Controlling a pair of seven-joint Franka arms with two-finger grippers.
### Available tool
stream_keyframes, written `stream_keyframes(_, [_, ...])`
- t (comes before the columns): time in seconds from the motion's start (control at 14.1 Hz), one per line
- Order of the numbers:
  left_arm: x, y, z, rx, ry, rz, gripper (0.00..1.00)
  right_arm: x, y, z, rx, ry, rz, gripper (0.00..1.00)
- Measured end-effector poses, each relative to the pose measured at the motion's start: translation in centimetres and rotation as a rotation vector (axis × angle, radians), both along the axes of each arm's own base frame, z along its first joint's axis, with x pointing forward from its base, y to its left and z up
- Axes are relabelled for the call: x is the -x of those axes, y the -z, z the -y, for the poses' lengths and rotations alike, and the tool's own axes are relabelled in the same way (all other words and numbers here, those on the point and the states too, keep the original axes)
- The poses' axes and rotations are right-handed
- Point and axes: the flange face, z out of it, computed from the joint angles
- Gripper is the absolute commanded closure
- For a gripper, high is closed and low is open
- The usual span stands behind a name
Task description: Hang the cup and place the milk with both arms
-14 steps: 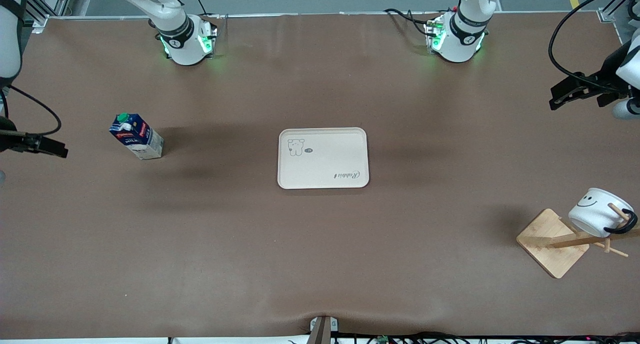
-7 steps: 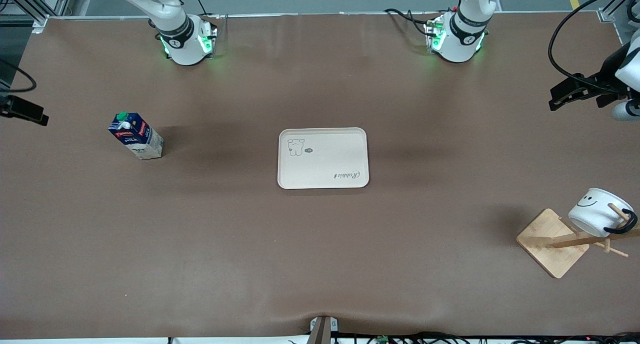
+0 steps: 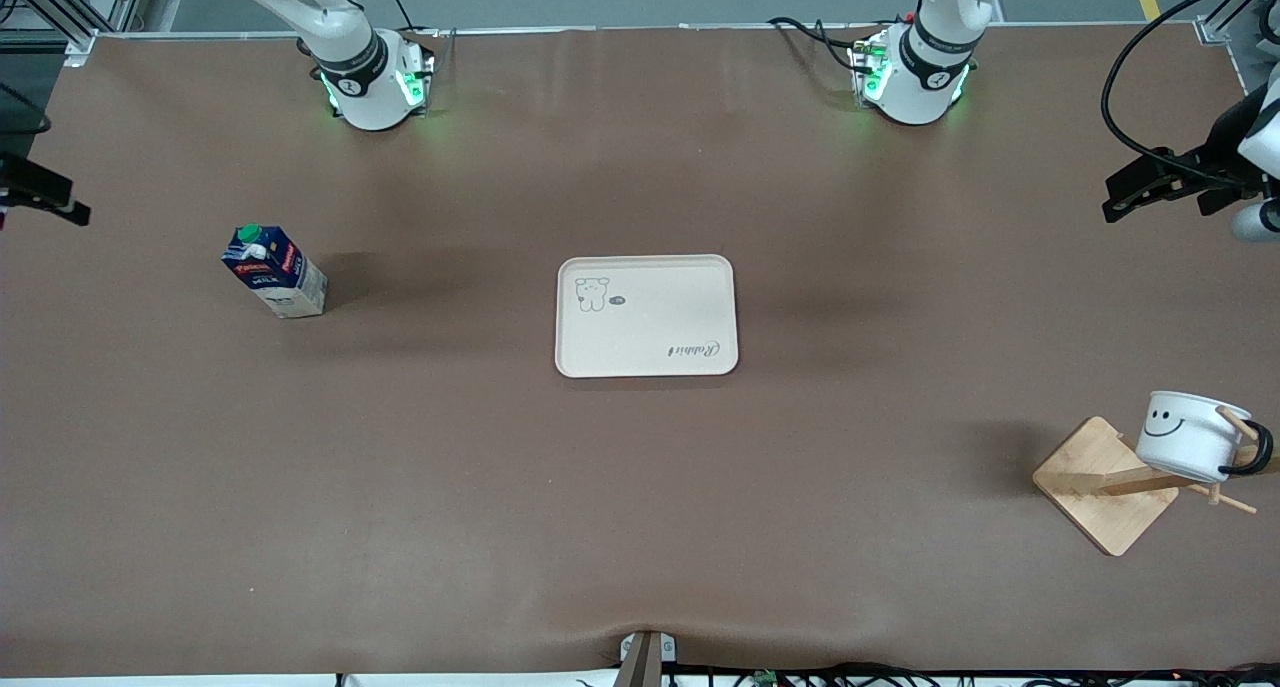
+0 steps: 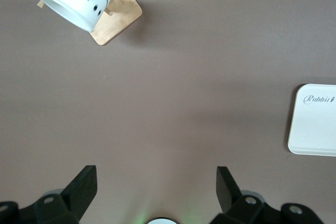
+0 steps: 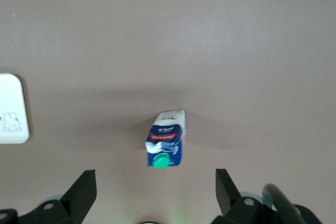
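The right gripper is seen raised at the right arm's end of the table, its fingers spread wide and empty, with the milk standing upright on the brown table at about four o'clock from it. The cream tray is found at mid-table, bare, at roughly three o'clock from the milk and well apart from it. The cup is hung by its black handle on a peg of the wooden rack, at about six o'clock from the left gripper, whose fingers are likewise parted and hold nothing.
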Motion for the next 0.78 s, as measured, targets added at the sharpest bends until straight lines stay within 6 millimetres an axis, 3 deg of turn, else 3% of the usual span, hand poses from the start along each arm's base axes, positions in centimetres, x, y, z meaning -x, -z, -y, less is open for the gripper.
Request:
stream_keyframes(0.28, [-0.1, 0.1, 0.2, 0.000, 0.004, 0.002, 0.00, 0.6, -1.9, -2.7, 0.053, 0.006, 0.039, 0.00])
stream_keyframes(0.78, [-0.2, 0.0, 0.1, 0.000, 0.003, 0.003, 0.00, 0.7, -2.8, -2.1, 0.062, 0.025, 0.047, 0.00])
